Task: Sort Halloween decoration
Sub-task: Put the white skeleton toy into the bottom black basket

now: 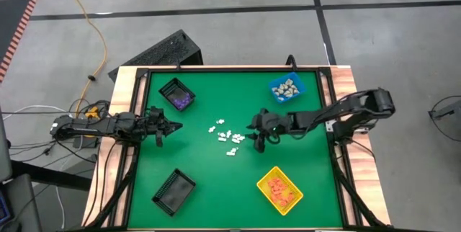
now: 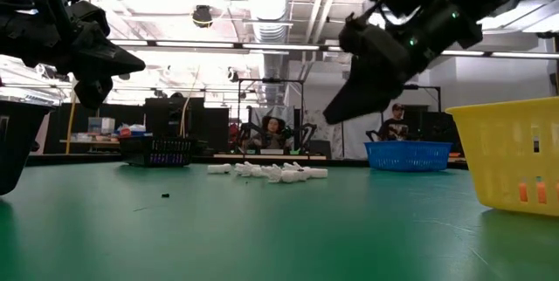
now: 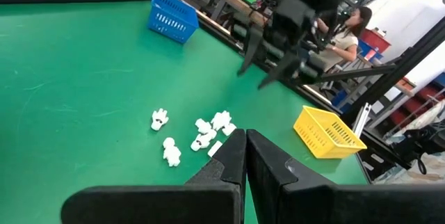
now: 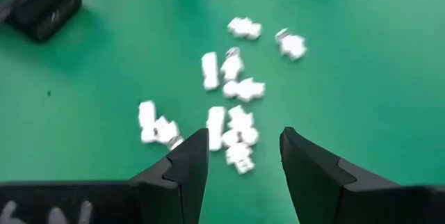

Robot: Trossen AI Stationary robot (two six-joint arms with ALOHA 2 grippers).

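Right hand (image 4: 240, 156) apart above white decorations (image 4: 233, 106); left hand (image 3: 245, 156) together.

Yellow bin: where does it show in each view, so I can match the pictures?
High view: yellow bin near the bottom, right of centre, holding orange pieces.
Low view: at the right edge.
Left wrist view: at right, beyond the white figurines.
Right wrist view: not in it.
Shared landmark: the white figurines.
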